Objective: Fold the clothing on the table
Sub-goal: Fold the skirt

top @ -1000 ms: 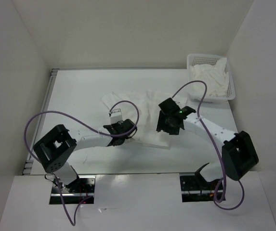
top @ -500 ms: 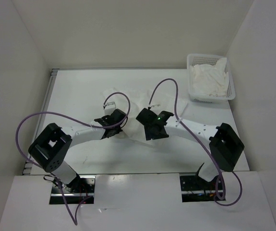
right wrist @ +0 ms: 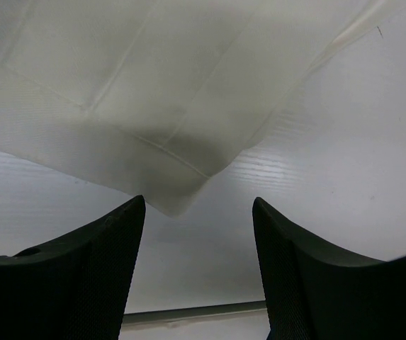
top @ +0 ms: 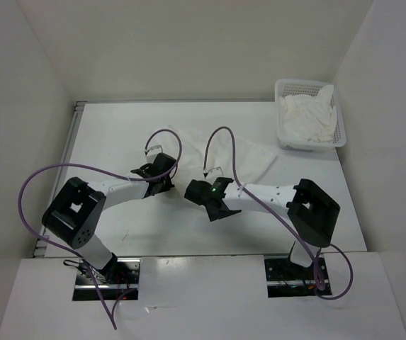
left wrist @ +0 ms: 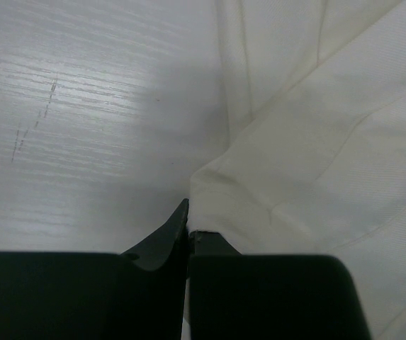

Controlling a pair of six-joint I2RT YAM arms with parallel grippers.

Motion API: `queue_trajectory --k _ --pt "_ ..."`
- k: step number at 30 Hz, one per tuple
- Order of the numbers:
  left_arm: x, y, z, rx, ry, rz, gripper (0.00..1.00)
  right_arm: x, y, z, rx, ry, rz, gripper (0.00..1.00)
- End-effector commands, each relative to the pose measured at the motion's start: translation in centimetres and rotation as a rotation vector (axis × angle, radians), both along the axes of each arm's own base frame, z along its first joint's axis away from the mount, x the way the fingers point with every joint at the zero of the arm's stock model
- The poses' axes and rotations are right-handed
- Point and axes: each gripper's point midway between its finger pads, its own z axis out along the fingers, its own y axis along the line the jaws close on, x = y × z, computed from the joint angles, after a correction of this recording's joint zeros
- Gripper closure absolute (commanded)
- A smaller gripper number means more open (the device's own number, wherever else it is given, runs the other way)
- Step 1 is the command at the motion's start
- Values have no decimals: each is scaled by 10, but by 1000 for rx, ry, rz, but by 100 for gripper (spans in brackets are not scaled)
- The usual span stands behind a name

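Zero tidy folds show so far, so I'd call it an early stage. Nearest is the R gripper (right wrist: 198, 202), approx. 6 o'clock of table centre. Its fingers are spread wide w/ nothing held, and a corner of the clothing (top: 249, 152) lies flat just below and between them. The L gripper (left wrist: 188, 230) is at 10 o'clock from the R one, fingers pressed together, and a fabric corner looks nipped at the tips. The garment lies rumpled w/ overlapping layers on the table (top: 110, 134), running from both grippers toward 1 o'clock. Prob. left to do: flatten, make the folds, square the edges. Farthest, in the 1 o'clock corner, is a mesh basket (top: 341, 131) w/ a white cloth heap (top: 305, 117), well apart from both arms.
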Motion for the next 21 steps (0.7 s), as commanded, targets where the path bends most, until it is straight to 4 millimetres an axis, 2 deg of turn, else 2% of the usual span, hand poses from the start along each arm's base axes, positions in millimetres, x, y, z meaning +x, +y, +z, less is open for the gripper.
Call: queue_trajectory --k 1,4,7,8,15,19,21 --pt "7 1 8 -24 -33 -13 100 -7 -3 2 -101 -47 -3 32" --pt "7 3 8 -24 -30 -16 100 -17 3 -7 -127 -35 14 31" --pt "7 1 8 -31 -26 -22 100 -16 1 -15 -145 -41 -15 31" --pt "5 3 8 -31 -27 -22 100 -14 -6 -12 -175 -62 -24 30" --pt "3 2 12 -43 -33 -27 100 9 1 12 -162 -154 -79 29" --pt "3 0 15 -55 -39 -33 100 24 -1 18 -148 -184 -119 28" --pt "-1 2 11 -49 -28 -33 100 33 -3 18 -132 -191 -142 28"
